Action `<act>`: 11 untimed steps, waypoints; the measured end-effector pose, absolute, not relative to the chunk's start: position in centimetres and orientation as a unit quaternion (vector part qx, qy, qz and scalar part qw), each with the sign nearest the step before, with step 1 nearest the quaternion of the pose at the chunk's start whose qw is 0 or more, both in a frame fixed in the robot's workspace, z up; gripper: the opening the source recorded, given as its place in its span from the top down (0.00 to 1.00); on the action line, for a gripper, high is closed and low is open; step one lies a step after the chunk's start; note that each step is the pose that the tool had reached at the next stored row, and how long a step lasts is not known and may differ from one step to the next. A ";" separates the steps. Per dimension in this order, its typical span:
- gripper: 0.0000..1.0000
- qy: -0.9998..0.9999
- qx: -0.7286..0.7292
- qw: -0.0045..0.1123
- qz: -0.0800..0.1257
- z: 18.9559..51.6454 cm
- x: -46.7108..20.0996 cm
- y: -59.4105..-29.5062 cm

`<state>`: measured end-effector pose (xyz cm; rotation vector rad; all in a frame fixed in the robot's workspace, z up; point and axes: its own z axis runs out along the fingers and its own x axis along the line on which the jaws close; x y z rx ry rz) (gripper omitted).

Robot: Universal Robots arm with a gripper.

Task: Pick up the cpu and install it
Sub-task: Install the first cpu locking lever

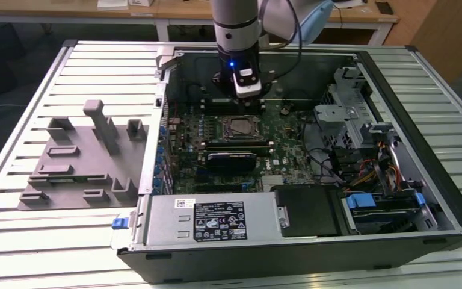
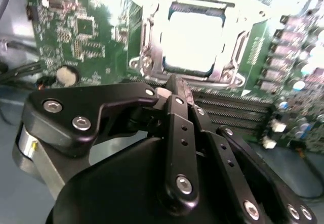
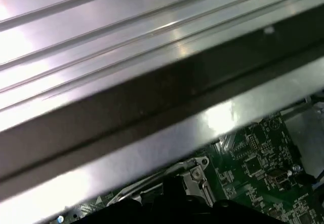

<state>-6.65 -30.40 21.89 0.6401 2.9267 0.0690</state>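
One cpu (image 2: 194,41) sits in its socket (image 2: 152,42); end effector (image 2: 174,90) clenched, grasping nothing

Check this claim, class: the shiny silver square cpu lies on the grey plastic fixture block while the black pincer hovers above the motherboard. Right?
Not quite. The shiny silver square cpu sits in the metal-framed socket on the green motherboard, as the second wrist view shows. The black pincer does hover above the board.
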 end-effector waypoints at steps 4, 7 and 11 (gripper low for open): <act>0.89 0.975 0.213 0.065 0.018 21.8 -6.6 -31.4; 0.89 0.975 0.213 0.060 0.014 21.8 -6.7 -32.0; 0.89 0.976 0.213 0.050 0.004 21.8 -6.6 -32.6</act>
